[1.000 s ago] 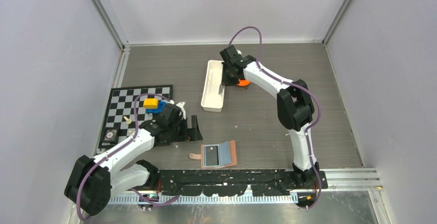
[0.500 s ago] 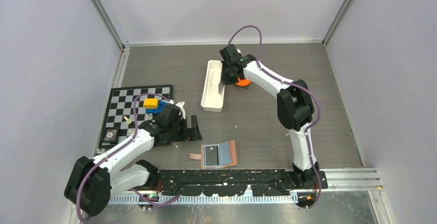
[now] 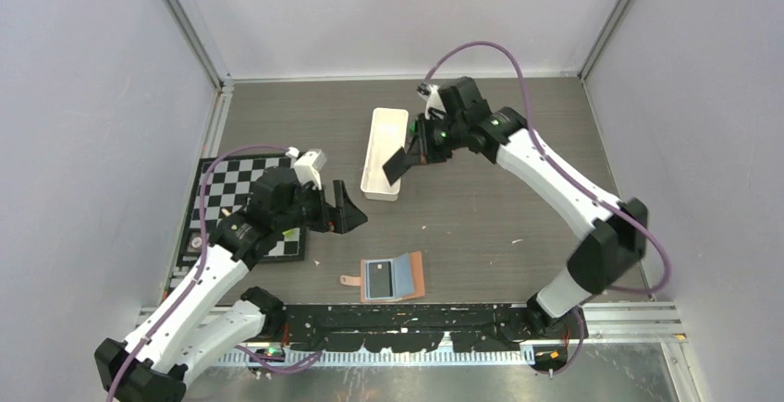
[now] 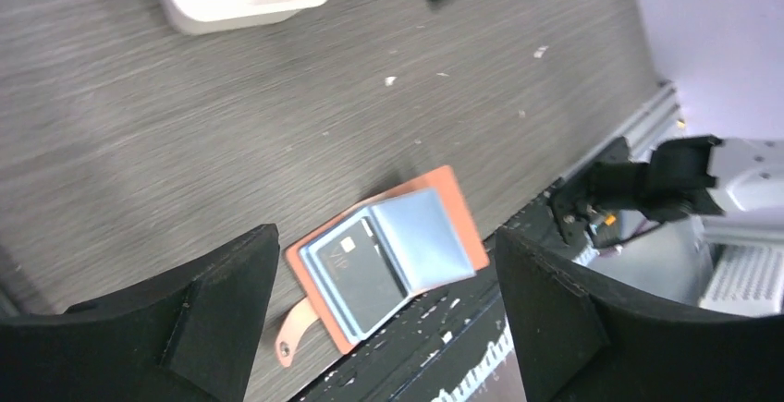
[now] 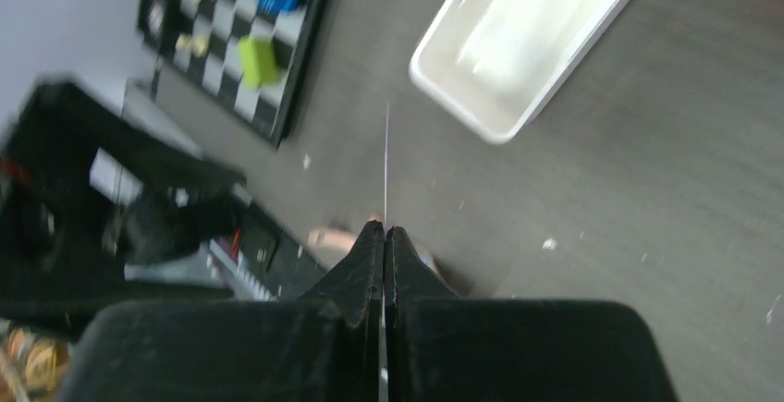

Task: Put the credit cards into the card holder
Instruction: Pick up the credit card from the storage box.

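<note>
Right of left end effector (image 3: 342, 210), nearer: card holder (image 3: 396, 278)

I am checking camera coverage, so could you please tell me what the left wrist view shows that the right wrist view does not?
Only the left wrist view shows the card holder lying open with a dark card already in it, below the left gripper, whose fingers are wide apart. Only the right wrist view shows the right gripper shut on a held card, seen edge-on, and the chessboard with coloured pieces. Both show the white tray and the grey table.
</note>
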You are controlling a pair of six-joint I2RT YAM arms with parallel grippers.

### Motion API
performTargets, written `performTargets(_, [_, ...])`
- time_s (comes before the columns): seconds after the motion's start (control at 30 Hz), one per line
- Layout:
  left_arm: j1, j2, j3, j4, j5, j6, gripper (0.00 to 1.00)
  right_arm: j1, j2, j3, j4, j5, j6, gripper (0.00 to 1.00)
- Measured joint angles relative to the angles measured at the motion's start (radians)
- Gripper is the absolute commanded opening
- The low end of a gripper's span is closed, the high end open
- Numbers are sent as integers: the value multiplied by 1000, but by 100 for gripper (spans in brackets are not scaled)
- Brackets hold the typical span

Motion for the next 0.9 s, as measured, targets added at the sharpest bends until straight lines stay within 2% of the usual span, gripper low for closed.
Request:
performTargets(0.2, [-10, -1, 34, 5, 194, 49, 85, 57, -258, -241, -96, -208, -91, 0])
performTargets(0.37, [-126, 35, 32, 40, 319, 62, 82, 165, -372, -394, -117, -354, -106, 0])
performTargets(0.57, [-302, 76, 8, 116, 415, 53, 62, 218, -414, -446, -110, -462, -114, 1])
performTargets(0.73, [-324, 85, -34, 195, 466, 9, 54, 228, -415, -446, -80, -509, -117, 1])
performTargets(0.9, [-328, 98, -56, 269, 495, -35, 32, 243, -415, -446, -71, -535, -123, 1])
